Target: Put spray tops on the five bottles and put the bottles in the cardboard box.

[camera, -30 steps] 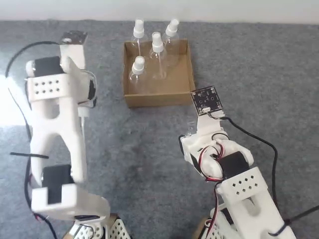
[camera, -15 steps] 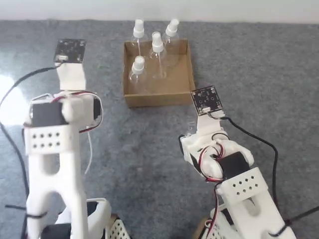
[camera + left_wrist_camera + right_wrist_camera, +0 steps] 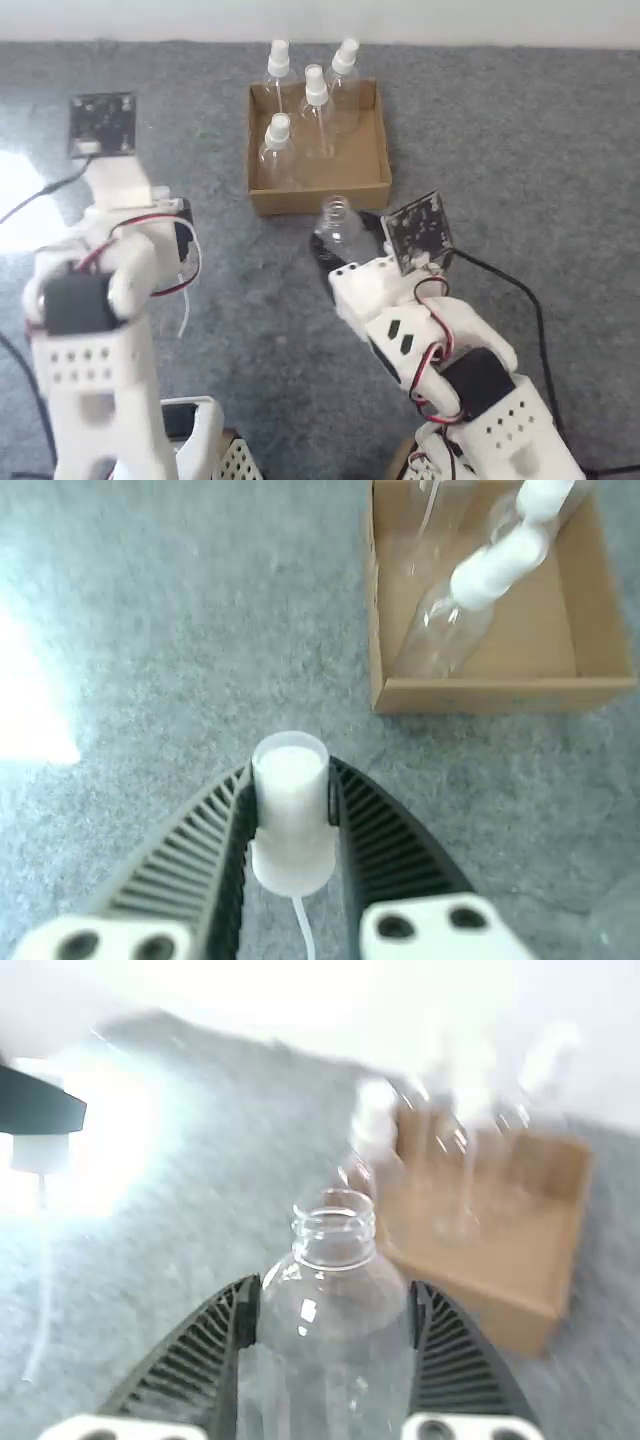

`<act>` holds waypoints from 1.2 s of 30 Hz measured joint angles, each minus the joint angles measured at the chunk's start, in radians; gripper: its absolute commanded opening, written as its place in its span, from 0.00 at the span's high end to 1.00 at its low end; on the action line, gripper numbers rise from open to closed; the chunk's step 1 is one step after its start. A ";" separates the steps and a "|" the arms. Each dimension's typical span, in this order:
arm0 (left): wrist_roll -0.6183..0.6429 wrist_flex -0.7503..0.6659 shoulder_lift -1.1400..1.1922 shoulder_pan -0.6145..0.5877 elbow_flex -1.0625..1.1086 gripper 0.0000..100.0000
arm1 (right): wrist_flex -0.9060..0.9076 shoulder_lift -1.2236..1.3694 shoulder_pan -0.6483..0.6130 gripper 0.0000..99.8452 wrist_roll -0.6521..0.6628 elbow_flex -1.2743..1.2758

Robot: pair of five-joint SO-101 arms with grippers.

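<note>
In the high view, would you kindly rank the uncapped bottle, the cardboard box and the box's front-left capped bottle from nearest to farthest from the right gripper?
1. Uncapped bottle: held in the right gripper itself.
2. Cardboard box: its front wall stands just beyond the held bottle.
3. Front-left capped bottle: inside the box, farther back and to the left.

**High view.** Soft, even daylight falls over the grey carpet (image 3: 560,150). One burnt-out white patch lies at its left edge, and shadows are faint throughout.

**Left wrist view.** The same glare whitens the carpet to one side, while the cardboard box (image 3: 480,695) is evenly lit.

**Right wrist view.** Strong light bleaches the background and much of the carpet to white. Bright glints run over the clear bottle (image 3: 335,1310), and the box behind it is smeared, its contents too streaked to count.
</note>
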 measured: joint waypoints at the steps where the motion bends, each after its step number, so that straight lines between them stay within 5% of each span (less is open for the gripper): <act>1: 0.002 -0.012 -0.028 0.000 0.012 0.99 | -0.026 0.000 -0.014 0.90 0.000 0.000; 20: 0.068 -0.176 -0.232 0.002 0.184 0.98 | -0.459 0.192 -0.173 0.91 0.003 0.123; 36: 0.232 -0.296 -0.233 -0.057 0.183 0.98 | -0.724 0.190 -0.176 0.91 0.203 0.368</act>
